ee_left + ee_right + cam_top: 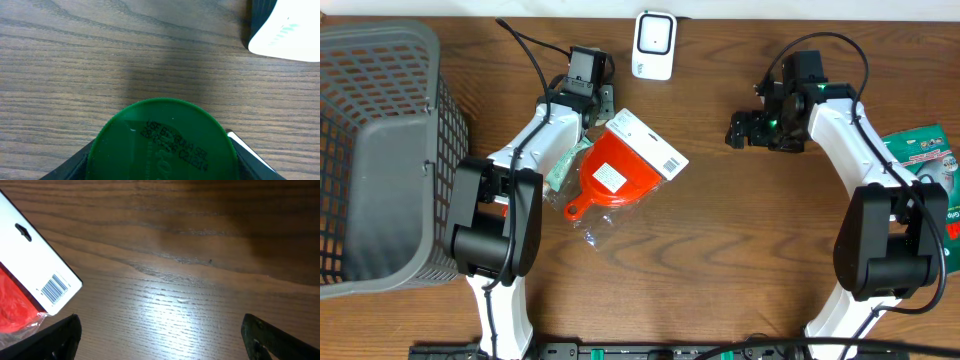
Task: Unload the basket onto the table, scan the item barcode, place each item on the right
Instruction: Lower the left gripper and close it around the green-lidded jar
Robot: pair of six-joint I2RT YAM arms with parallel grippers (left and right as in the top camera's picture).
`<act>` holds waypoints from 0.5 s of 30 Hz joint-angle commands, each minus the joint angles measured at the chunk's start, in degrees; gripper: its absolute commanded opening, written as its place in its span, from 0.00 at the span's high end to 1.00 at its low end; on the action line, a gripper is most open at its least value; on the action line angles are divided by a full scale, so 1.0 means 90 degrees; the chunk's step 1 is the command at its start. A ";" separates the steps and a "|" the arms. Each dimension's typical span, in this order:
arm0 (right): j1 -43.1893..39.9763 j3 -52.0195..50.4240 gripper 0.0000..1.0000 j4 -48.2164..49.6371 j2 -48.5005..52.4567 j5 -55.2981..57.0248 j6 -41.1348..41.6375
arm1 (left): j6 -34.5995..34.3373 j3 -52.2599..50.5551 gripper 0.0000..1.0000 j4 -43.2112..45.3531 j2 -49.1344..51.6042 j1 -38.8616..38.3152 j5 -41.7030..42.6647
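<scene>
A round dark green lid (pixel 162 142) with printed date code fills the gap of my left gripper (pixel 162 167); both black fingers (pixel 70 167) press against its rim. What is under the lid is hidden. From overhead, the left gripper (pixel 597 100) hangs near the table's back, left of the white scanner (pixel 653 45), whose corner (pixel 285 30) shows in the left wrist view. A red dustpan on a white card (pixel 625 165) lies just below it, its barcode (pixel 54 288) facing up. My right gripper (pixel 160 335) is open above bare wood, right of that card.
A large grey mesh basket (pixel 380 150) stands at the left edge. A green packet (pixel 925 150) lies at the far right beside the right arm. A pale green packet (pixel 563 165) pokes out under the left arm.
</scene>
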 commanded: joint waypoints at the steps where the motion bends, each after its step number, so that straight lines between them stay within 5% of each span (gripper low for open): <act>1: -0.0002 0.0092 0.01 -0.0007 -0.0197 0.0177 0.0075 | -0.0056 0.0114 0.74 -0.0024 0.0102 0.0017 0.0255; 5: -0.0002 0.0092 0.01 -0.0010 -0.0197 0.0209 0.0075 | -0.0058 0.0114 0.89 -0.0022 0.0102 0.0015 0.0255; 15: -0.0005 0.0092 0.01 0.0039 -0.0197 0.0209 0.0075 | -0.0061 0.0114 0.92 -0.0027 0.0063 0.0015 0.0255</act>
